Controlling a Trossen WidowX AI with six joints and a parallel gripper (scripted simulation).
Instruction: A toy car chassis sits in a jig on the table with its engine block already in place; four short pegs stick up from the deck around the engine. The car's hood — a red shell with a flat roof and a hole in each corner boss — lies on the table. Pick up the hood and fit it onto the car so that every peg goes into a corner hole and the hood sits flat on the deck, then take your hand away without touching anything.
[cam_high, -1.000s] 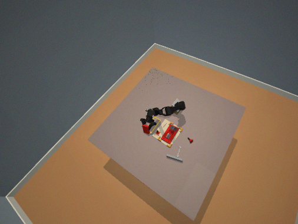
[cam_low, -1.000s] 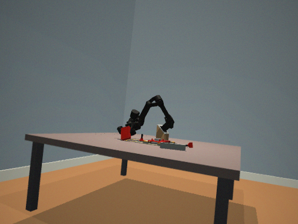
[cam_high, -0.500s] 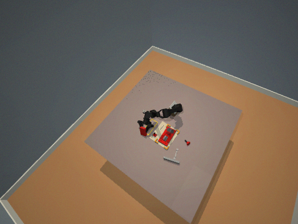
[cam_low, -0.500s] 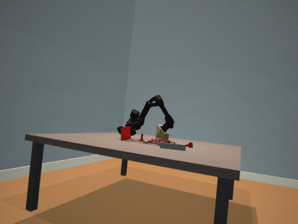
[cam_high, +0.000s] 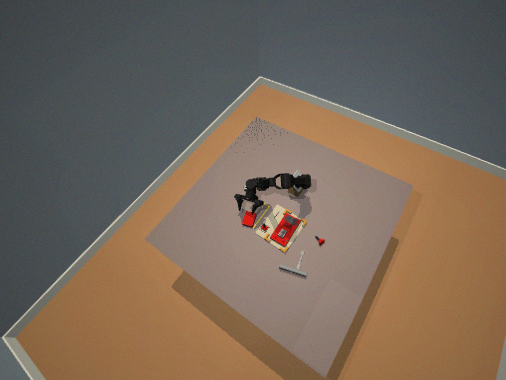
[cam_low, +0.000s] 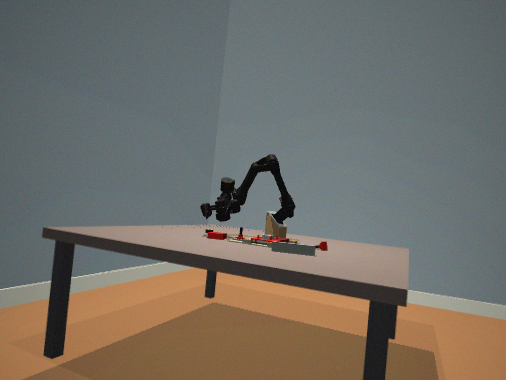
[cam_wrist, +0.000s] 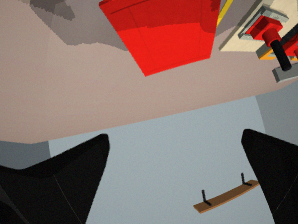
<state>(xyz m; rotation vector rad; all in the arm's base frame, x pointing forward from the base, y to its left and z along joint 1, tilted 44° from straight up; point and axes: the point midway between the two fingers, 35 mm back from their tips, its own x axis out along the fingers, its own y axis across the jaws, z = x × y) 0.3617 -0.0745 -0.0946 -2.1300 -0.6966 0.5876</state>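
The red hood (cam_high: 248, 218) (cam_low: 217, 235) (cam_wrist: 166, 16) lies on the table just left of the jig, beside a yellow outlined rectangle (cam_high: 263, 214). The red chassis (cam_high: 285, 229) (cam_low: 261, 240) sits in its jig with the grey engine block in the middle; a corner of it shows in the wrist view (cam_wrist: 266, 28). My gripper (cam_high: 246, 205) (cam_low: 205, 211) (cam_wrist: 178, 139) is open and empty. It hangs above the hood, clear of it, with the fingers tilted outward past the table edge.
A grey rake-like tool (cam_high: 294, 269) (cam_low: 294, 248) lies in front of the jig. A small red piece (cam_high: 320, 241) (cam_low: 323, 245) lies to its right. A small black-and-red part (cam_high: 264, 227) (cam_low: 240, 232) stands on the jig plate. The arm's tan base block (cam_high: 296, 189) (cam_low: 274, 225) stands behind.
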